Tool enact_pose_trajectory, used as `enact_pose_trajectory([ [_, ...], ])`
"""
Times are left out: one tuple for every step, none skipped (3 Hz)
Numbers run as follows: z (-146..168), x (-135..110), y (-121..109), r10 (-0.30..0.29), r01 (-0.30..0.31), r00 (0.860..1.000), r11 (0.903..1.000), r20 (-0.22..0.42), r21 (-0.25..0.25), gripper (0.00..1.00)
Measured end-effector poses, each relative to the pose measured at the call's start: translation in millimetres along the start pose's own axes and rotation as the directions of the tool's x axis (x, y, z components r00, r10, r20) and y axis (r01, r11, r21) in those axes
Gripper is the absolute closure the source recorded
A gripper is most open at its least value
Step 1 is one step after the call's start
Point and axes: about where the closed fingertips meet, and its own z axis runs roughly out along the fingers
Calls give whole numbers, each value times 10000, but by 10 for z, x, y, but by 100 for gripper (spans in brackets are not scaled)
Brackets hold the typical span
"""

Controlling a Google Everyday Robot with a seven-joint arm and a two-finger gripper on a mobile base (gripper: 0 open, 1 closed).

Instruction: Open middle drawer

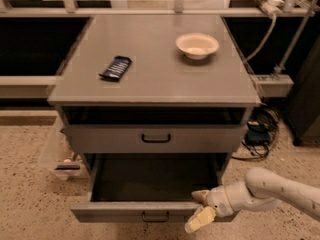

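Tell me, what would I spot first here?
Probably the middle drawer, pulled wide open and dark inside at the bottom of the grey cabinet, with the white arm's gripper at its front right corner. Next come the white bowl and a dark packet on top.

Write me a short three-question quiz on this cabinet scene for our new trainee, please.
1. Fill in: as the camera sees the cabinet top, the dark packet lies to the ___ of the bowl.
2. True or false: the middle drawer is pulled out.
3. Where is the gripper? A) over the bowl B) at the right end of the middle drawer's front, fingers apart C) beside the dark packet

Key: 1 left; 2 true; 3 B.
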Motion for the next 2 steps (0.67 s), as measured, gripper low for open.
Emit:
enact_pose_trajectory([
  [-7,-8,8,2,-2,10000,10000,0,1,0],
  [-95,106,243,178,-178,9998,9988,0,446,0],
])
